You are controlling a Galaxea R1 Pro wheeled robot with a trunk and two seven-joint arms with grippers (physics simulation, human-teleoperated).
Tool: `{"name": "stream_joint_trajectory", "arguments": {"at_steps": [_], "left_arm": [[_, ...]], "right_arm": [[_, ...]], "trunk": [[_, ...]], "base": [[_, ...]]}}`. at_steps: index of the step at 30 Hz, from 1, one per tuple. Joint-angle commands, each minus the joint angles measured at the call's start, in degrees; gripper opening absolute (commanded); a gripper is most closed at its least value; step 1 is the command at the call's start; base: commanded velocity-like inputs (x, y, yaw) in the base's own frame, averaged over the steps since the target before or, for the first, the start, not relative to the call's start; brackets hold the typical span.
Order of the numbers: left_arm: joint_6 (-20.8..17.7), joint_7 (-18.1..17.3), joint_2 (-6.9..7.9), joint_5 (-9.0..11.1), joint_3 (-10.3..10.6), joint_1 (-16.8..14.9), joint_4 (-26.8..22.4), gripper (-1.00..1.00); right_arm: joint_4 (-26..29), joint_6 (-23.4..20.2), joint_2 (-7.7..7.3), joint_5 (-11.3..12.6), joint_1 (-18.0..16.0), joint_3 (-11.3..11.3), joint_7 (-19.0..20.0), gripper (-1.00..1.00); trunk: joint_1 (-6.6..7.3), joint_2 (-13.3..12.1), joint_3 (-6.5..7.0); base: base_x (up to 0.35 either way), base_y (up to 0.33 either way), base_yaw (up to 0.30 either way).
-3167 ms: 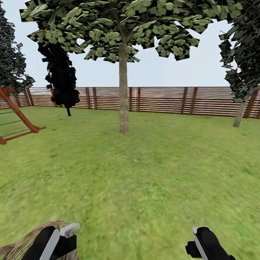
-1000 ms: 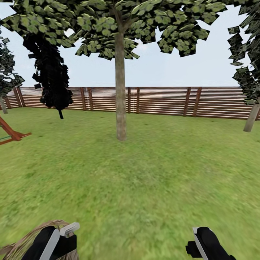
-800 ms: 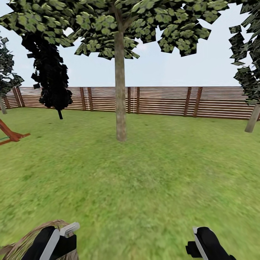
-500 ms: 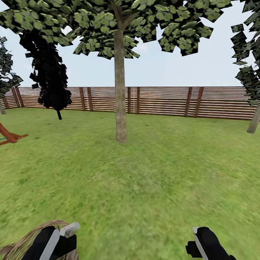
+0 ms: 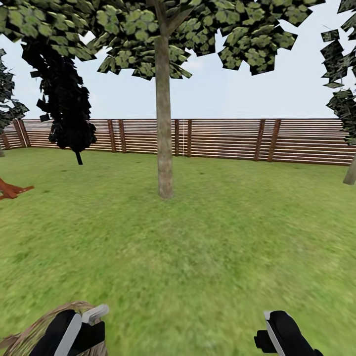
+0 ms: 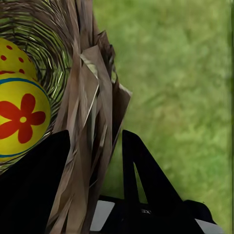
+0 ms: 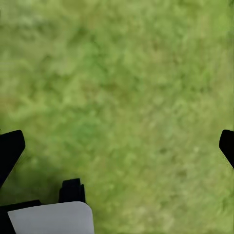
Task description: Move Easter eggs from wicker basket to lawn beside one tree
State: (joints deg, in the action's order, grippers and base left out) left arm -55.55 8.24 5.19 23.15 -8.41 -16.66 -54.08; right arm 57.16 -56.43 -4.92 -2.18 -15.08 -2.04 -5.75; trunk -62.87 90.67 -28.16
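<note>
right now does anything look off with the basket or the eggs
Nothing spilled. The left gripper is shut on the wicker basket rim, and the Easter eggs I can see sit inside it. The right gripper hangs open over lawn.

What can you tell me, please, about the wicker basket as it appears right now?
The wicker basket is brown, open-weave, with flat ragged strips at its rim. The left gripper is clamped on that rim, one finger inside, one outside. At least two yellow Easter eggs lie inside; one shows a red flower. In the head view it sits at the lower left corner.

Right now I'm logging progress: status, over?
Left claw shut on brown wicker basket, yellow Easter eggs inside. Right claw open. Grey-brown tree ahead.
</note>
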Motion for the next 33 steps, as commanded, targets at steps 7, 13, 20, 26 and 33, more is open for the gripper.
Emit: {"name": "stream_joint_trajectory", "arguments": {"at_steps": [7,13,20,26,33], "left_arm": [[-0.26,0.55,-0.07,0.05,-0.03,-0.04,-0.04,-1.00],[-0.26,0.48,-0.10,0.05,-0.03,-0.04,-0.03,-1.00],[-0.26,0.53,-0.07,0.05,-0.03,-0.04,0.00,-1.00],[-0.26,0.55,-0.13,0.05,-0.03,-0.04,0.03,-1.00],[-0.26,0.55,-0.11,0.05,-0.03,-0.04,0.03,-1.00]], "right_arm": [[0.25,-0.31,-0.08,-0.19,-0.03,-0.20,0.03,1.00],[0.23,-0.32,-0.09,-0.19,-0.03,-0.42,0.03,1.00],[0.23,-0.34,-0.09,-0.19,-0.03,-0.42,0.03,1.00],[0.23,-0.34,-0.09,-0.19,-0.03,-0.42,0.03,1.00],[0.23,-0.34,-0.09,-0.19,-0.03,-0.42,0.03,1.00]], "trunk": [[-0.03,0.03,-0.06],[-0.03,0.03,-0.06],[-0.03,0.03,-0.06],[-0.03,0.03,-0.06],[-0.03,0.03,-0.06]], "base": [[0.341,0.000,0.000],[0.341,0.000,0.000],[0.341,0.000,0.000],[0.341,0.000,0.000],[0.341,0.000,0.000]]}}
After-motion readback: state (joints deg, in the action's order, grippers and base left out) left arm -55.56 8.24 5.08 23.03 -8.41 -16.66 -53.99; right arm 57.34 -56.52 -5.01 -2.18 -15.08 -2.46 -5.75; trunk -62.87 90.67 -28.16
